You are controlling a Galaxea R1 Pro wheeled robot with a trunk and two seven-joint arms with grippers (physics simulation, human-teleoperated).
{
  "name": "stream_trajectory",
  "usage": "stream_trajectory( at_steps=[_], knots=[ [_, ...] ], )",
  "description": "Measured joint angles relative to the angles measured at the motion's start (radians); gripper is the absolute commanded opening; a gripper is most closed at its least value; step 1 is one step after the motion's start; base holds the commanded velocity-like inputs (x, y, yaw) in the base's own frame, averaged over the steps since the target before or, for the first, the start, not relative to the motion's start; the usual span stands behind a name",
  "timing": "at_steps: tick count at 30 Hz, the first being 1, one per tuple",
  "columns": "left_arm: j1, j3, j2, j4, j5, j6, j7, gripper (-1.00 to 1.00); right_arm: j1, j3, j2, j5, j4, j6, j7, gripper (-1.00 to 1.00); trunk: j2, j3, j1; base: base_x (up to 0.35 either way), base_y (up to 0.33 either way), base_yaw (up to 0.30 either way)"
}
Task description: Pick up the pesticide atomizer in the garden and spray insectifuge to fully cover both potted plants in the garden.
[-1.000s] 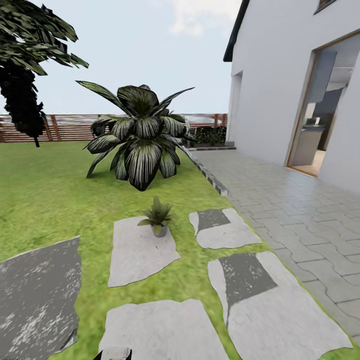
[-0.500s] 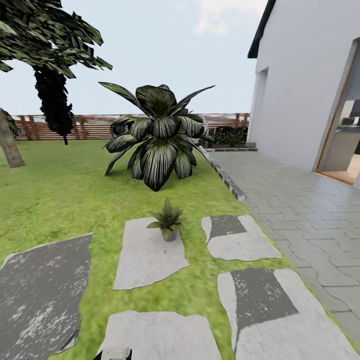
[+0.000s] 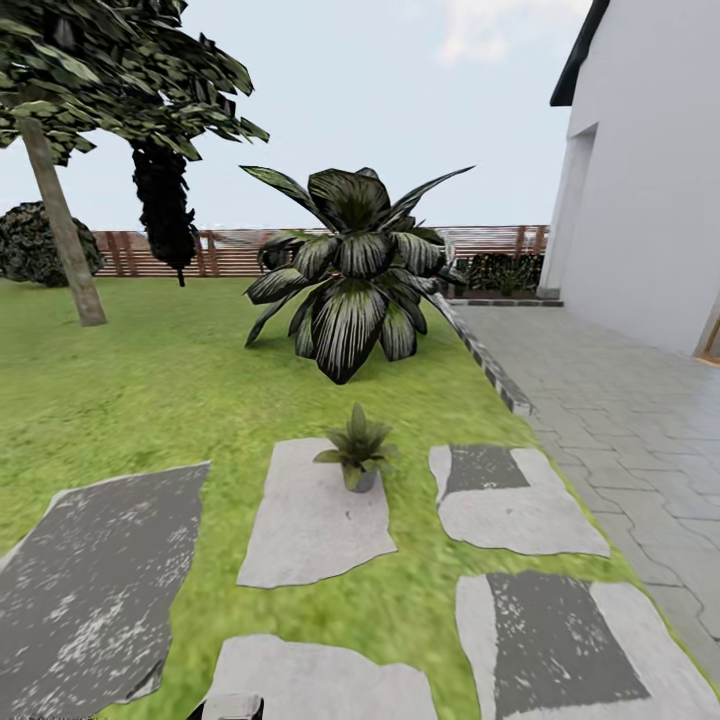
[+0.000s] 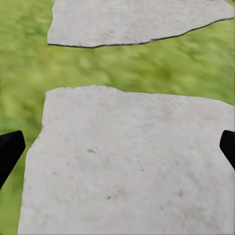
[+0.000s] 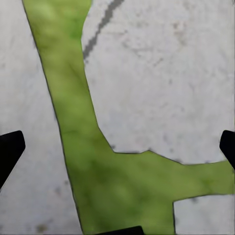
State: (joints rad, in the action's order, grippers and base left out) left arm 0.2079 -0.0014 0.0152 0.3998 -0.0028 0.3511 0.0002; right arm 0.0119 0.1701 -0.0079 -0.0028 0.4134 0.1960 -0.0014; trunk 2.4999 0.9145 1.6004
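Lawn [image 3: 130, 380] w/ potted plant [image 3: 358, 452] ahead; both pincers [image 4: 117, 147] [image 5: 117, 147] spread over slabs [image 4: 132, 166].

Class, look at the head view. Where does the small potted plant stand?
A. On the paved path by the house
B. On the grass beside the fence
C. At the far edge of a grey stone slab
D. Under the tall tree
C: the small potted plant stands at the far edge of a grey stone slab, grass around it.

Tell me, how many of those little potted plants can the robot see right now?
1. A small potted plant stands at the far edge of a stone slab in the lawn, in front of the big dark-leaved plant. A second one may be outside the picture.
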Motion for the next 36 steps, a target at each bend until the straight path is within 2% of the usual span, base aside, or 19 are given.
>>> stream_trajectory(
  at_steps=[14,36],
  knots=[
    [0.000,0.000,0.000,0.000,0.000,0.000,0.000,1.00,0.000,0.000,0.000,0.000,0.000,0.000,0.000,1.00,0.000,0.000,0.000,0.076,-0.103,0.244],
    [0.000,0.000,0.000,0.000,0.000,0.000,0.000,1.00,0.000,0.000,0.000,0.000,0.000,0.000,-0.002,1.00,0.000,0.000,0.000,0.000,-0.003,0.244]
  ],
)
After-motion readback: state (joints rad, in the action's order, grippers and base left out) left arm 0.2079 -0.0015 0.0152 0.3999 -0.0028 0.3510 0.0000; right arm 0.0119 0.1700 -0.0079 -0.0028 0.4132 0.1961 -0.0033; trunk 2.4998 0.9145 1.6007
